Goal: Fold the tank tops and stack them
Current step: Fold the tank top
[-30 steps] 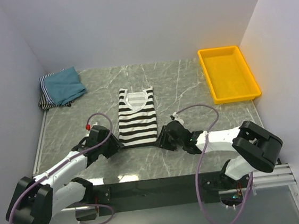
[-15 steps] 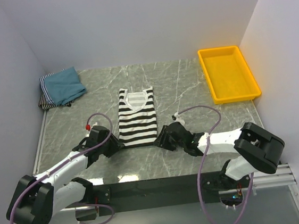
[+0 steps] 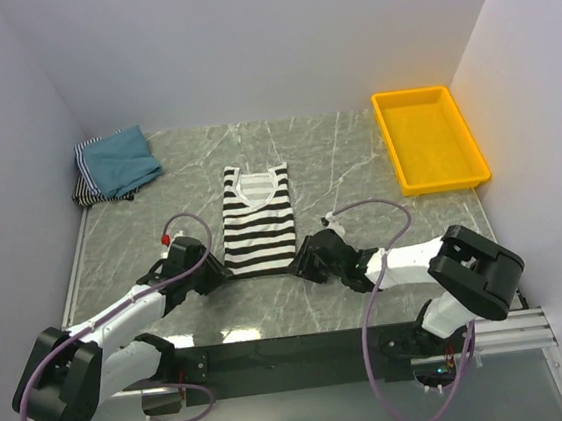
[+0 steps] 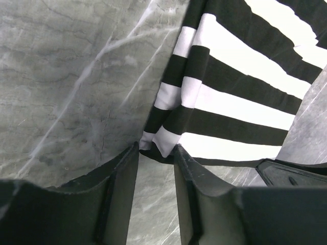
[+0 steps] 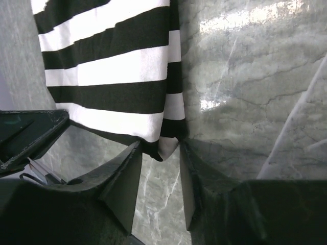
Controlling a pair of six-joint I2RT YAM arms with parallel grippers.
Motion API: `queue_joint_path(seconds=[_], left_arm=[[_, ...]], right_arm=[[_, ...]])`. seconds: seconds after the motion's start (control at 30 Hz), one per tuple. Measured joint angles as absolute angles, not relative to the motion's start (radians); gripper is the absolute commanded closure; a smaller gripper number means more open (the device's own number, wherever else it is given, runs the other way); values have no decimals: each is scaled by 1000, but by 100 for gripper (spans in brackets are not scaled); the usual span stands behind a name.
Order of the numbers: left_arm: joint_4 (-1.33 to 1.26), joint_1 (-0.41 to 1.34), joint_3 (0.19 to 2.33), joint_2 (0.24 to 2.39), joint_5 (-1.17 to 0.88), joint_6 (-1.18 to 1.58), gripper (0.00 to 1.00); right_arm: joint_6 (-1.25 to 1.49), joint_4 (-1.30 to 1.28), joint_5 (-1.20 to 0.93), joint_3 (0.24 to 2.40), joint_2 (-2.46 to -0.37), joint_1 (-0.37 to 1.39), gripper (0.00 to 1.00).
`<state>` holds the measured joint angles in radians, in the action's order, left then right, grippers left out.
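The black-and-white striped tank top (image 3: pixel 258 223) lies flat mid-table, neckline away from me. My left gripper (image 3: pixel 219 273) is low at its near left corner. In the left wrist view that corner (image 4: pixel 162 145) sits between the tips of the gripper (image 4: pixel 156 148), whose jaws stand apart over bare table. My right gripper (image 3: pixel 302 266) is at the near right corner. In the right wrist view it (image 5: pixel 159 145) is open, with the hem corner (image 5: pixel 166 145) just inside the fingertips. A teal-blue tank top (image 3: pixel 120 159) lies folded on a finely striped one (image 3: pixel 85 191) at the far left.
A yellow tray (image 3: pixel 430 145) stands at the far right by the right wall. White walls close in the left, back and right sides. The black rail with the arm bases (image 3: pixel 306 349) runs along the near edge.
The left jaws have narrowed round the hem corner. The right gripper has crept slightly left toward the shirt's near right corner. The shirt itself has not moved.
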<state>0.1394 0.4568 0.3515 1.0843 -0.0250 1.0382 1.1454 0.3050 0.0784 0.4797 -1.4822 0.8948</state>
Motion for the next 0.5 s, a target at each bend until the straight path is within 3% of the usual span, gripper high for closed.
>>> queue_joint_path(seconds=[0.03, 0.1, 0.17, 0.23, 0.37, 0.5], left_arm=[[137, 457, 350, 1085, -25, 1038, 61], [132, 457, 346, 1085, -25, 1038, 65], [126, 457, 344, 1090, -25, 1038, 69], [119, 457, 344, 1097, -26, 1037, 73], [114, 457, 342, 1108, -29, 1037, 99], [118, 457, 343, 1103, -34, 1035, 99]], right_arm=[[1145, 295, 79, 487, -1489, 896, 63], [1142, 285, 79, 500, -1503, 899, 80], [1143, 271, 79, 509, -1520, 902, 87], [1144, 265, 83, 513, -1524, 905, 90], [1143, 250, 89, 518, -1522, 908, 100], [1129, 223, 89, 522, -1510, 913, 100]])
